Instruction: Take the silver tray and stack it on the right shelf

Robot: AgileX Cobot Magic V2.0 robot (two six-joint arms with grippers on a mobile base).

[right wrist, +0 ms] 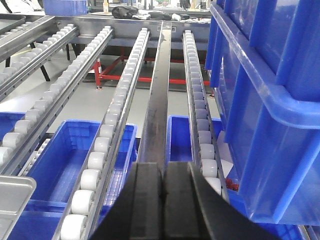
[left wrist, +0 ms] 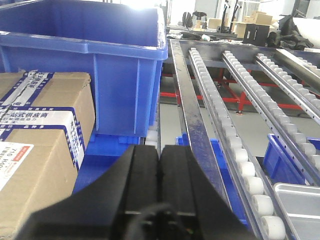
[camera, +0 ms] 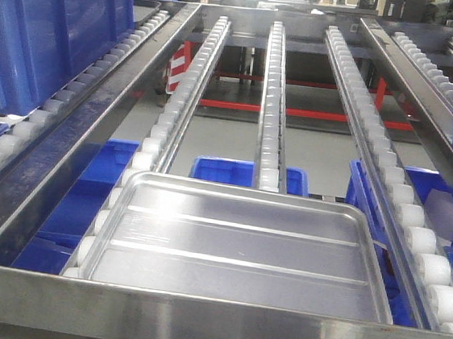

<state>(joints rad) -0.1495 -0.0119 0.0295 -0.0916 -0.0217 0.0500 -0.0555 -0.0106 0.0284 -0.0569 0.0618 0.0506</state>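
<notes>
Frontally, whole silver tray (camera: 238,248); from either wrist, only a corner.

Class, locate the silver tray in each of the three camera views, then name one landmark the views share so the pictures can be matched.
Exterior front-facing: the silver tray lies bottom centre on the white rollers, just behind the front rail.
Left wrist-mounted: only a corner of the tray shows, at bottom right.
Right wrist-mounted: only a corner of it shows, at bottom left.
Shared landmark: the red floor frame seen between the rollers.
</notes>
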